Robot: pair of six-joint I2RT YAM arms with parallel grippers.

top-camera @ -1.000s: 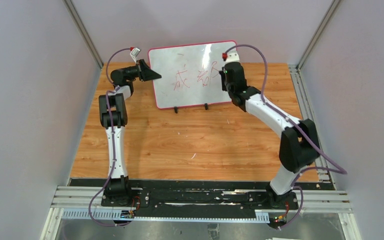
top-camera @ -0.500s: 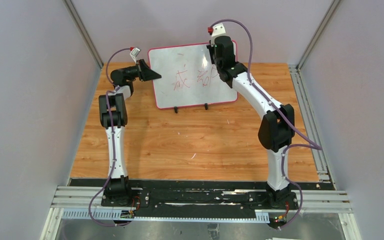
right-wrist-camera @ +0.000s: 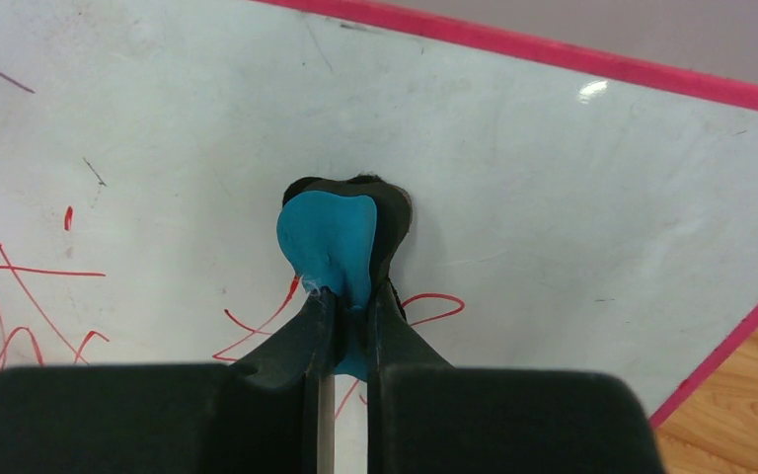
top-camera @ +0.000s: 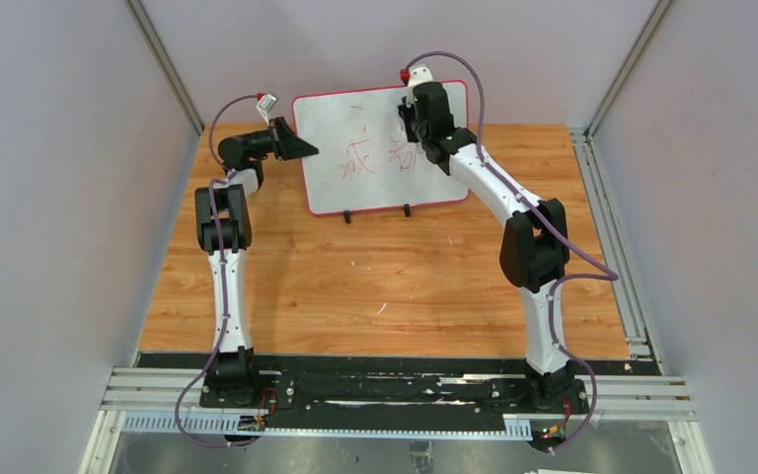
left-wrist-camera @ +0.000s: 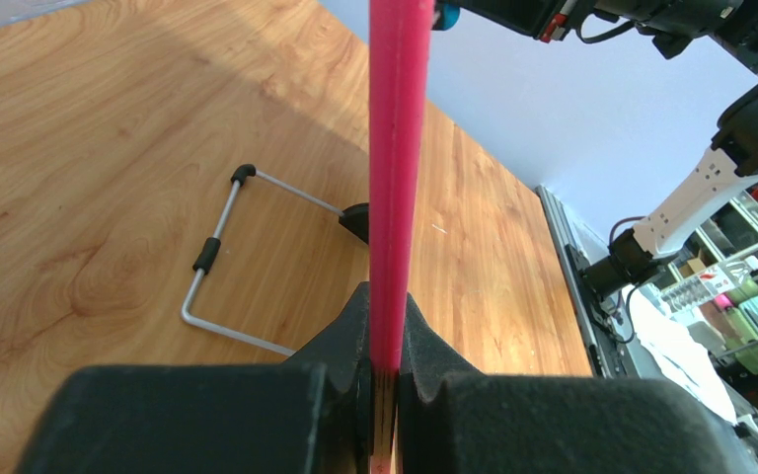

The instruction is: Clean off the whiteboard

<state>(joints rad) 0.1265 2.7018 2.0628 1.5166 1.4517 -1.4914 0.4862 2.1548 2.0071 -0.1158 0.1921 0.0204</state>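
Note:
The whiteboard point(top-camera: 355, 117) stands upright at the back of the table, its white face framed in red-pink, with red handwritten characters point(top-camera: 359, 160) on it. My left gripper point(top-camera: 303, 148) is shut on the board's left edge; in the left wrist view the pink frame point(left-wrist-camera: 395, 148) runs up from between the jaws of that gripper point(left-wrist-camera: 387, 301). My right gripper point(top-camera: 410, 126) is shut on a small blue-and-black eraser point(right-wrist-camera: 328, 240), which presses against the whiteboard point(right-wrist-camera: 553, 178) just above red strokes point(right-wrist-camera: 257, 326). The right gripper point(right-wrist-camera: 347, 296) hides part of the right character.
A bent wire stand point(left-wrist-camera: 219, 265) with black sleeves props the board from behind on the wooden table point(top-camera: 375, 276). Two small black feet point(top-camera: 347, 216) rest on the table in front. Grey walls point(top-camera: 49, 197) close in both sides, and metal rails point(top-camera: 612, 197) run along the right.
My right arm has swung left and upward across the board, carrying the eraser from the board's right edge to over the right character. The left arm has stayed still.

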